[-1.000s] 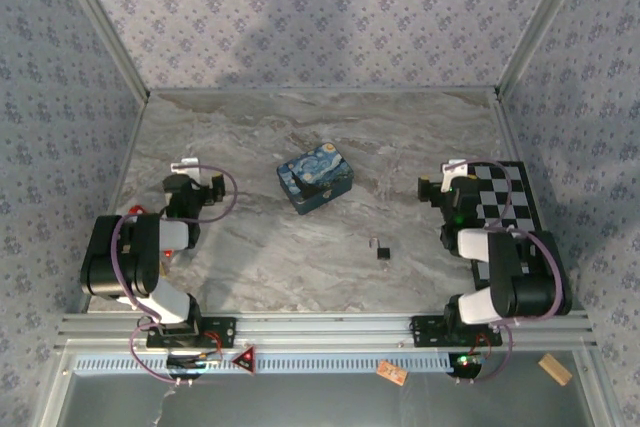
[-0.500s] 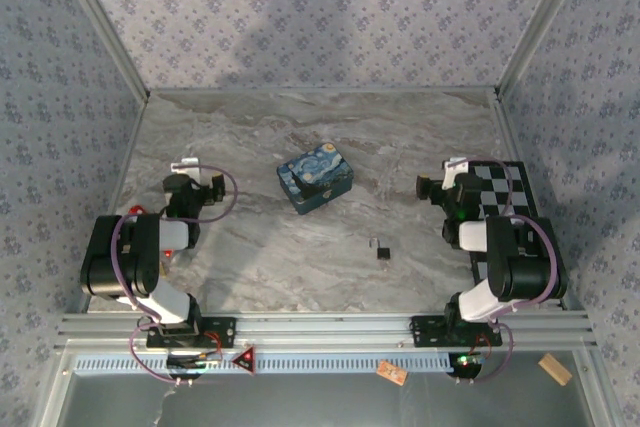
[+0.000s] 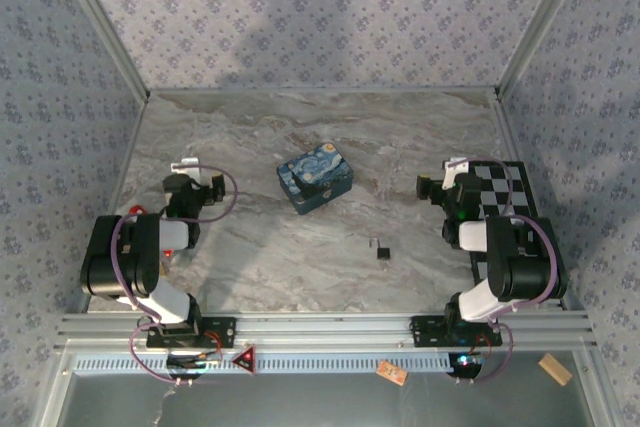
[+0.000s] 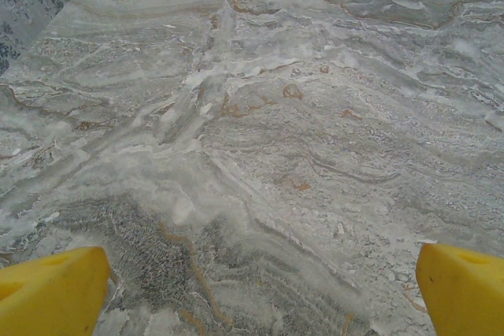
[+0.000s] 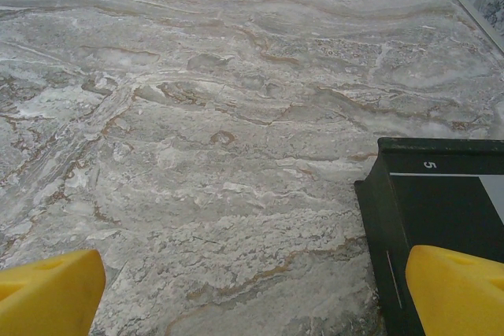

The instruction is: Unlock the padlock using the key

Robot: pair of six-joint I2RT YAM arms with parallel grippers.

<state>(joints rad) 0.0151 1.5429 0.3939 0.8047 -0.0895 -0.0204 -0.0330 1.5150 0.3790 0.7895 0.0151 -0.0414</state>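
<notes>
With the left gripper [image 4: 257,289] and right gripper [image 5: 252,293] both spread wide and empty, the tiny padlock [image 3: 380,250], lying on the table [image 3: 300,127] at five o'clock from the blue box [image 3: 315,182], could easily skid or tip under a slightly off-centre pinch, being so small.

Left pincer [image 4: 256,295] spread wide; yellow fingertips [image 4: 51,293] above marble table [image 4: 260,116].
</notes>
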